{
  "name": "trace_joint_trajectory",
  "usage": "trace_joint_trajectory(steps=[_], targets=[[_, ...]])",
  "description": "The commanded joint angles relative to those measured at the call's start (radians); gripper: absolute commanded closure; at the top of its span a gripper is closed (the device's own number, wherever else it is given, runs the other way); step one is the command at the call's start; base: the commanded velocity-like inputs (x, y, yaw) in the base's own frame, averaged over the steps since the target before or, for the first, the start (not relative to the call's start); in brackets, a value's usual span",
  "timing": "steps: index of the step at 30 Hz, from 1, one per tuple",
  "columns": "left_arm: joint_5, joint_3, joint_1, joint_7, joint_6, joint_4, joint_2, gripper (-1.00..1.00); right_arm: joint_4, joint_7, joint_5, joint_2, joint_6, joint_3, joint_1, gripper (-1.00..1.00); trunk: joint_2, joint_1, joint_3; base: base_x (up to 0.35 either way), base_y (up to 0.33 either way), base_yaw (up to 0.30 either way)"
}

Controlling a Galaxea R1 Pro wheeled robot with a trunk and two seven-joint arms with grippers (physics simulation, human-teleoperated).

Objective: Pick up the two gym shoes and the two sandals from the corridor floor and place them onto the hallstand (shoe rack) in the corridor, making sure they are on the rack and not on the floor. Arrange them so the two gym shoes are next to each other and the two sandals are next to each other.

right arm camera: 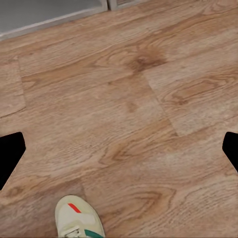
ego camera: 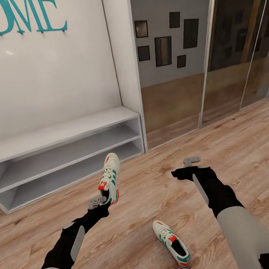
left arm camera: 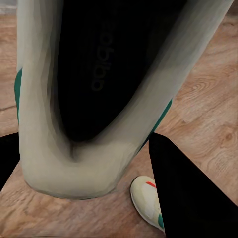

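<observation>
Left gripper (ego camera: 102,200) grips one white green-striped lace-up sneaker (ego camera: 109,179) by its heel, aloft before the light grey two-tier hallstand (ego camera: 60,138), ready for shelving; right gripper (ego camera: 190,160) hangs wide, empty.

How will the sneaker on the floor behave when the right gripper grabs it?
The floor sneaker lies upright on its flat sole, so it probably won't roll. The left gripper holds its twin by the heel collar and the shoe keeps its shape, suggesting it is light and fairly stiff. Gripped by a soft collar edge, it may tilt toe-down.
</observation>
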State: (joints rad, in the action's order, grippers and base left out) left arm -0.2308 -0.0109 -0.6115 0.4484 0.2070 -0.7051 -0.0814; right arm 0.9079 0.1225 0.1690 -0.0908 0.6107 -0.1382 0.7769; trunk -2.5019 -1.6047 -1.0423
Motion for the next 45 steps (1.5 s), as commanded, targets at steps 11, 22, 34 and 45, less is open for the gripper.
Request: trace_joint_trajectory(steps=[11,22,34,45], targets=[[-0.01,-0.001,-0.001,0.004,0.009,0.0,0.0,1.0,0.001,0.009,0.01,-0.001,0.004,-0.004,0.001,-1.0,0.0,0.0,-0.001,0.0,0.0,0.288],[-0.01,-0.001,-0.001,0.004,0.009,0.0,0.0,1.0,0.0,0.011,0.01,-0.001,0.004,-0.004,0.001,-1.0,0.0,0.0,-0.001,0.0,-0.063,0.065],[-0.01,-0.001,-0.001,0.004,0.009,0.0,0.0,1.0,-0.001,0.013,0.013,-0.001,0.003,-0.005,0.001,-1.0,0.0,0.0,-0.001,0.0,-0.018,0.001],[-0.006,-0.001,-0.001,0.004,0.008,-0.001,-0.001,1.0,-0.009,0.013,0.009,-0.002,-0.016,-0.004,0.001,-1.0,0.0,0.0,-0.001,0.0,0.0,0.0]])
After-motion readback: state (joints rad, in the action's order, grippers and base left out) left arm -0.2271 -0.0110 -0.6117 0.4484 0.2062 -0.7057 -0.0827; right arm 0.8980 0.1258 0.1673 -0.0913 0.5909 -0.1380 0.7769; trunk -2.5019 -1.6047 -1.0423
